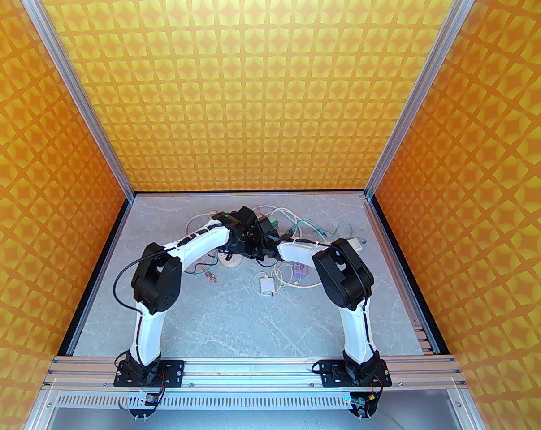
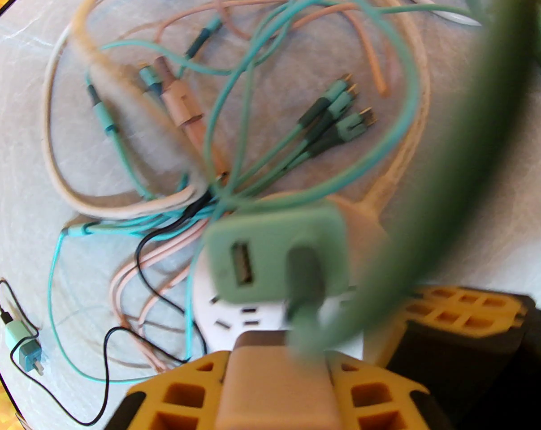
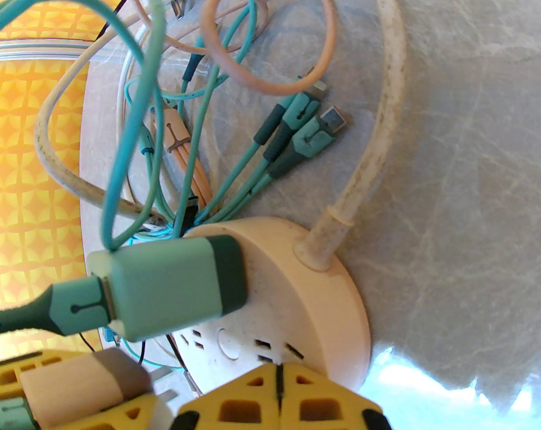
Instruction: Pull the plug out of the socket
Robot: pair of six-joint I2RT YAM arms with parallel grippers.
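Note:
The socket [image 3: 337, 294] is a round cream puck with a white face [image 2: 234, 314], lying among cables mid-table [image 1: 231, 262]. My left gripper [image 2: 274, 370] is shut on a beige plug [image 2: 274, 397]. In the right wrist view that beige plug [image 3: 73, 383] sits at the socket's edge with its metal prongs [image 3: 162, 374] showing. A green charger plug [image 3: 171, 285] stays seated in the socket face, with a green cable in its side. My right gripper [image 3: 278, 374] is shut, its fingertips resting on the socket face. Both grippers meet over the socket in the top view.
A tangle of teal, pink and white cables [image 2: 234, 105] spreads behind the socket. A white charger block [image 1: 266, 283], a purple item [image 1: 300, 269] and a white adapter [image 1: 355, 243] lie to the right. A small green adapter [image 2: 23, 347] lies to the left. Orange patterned walls enclose the table.

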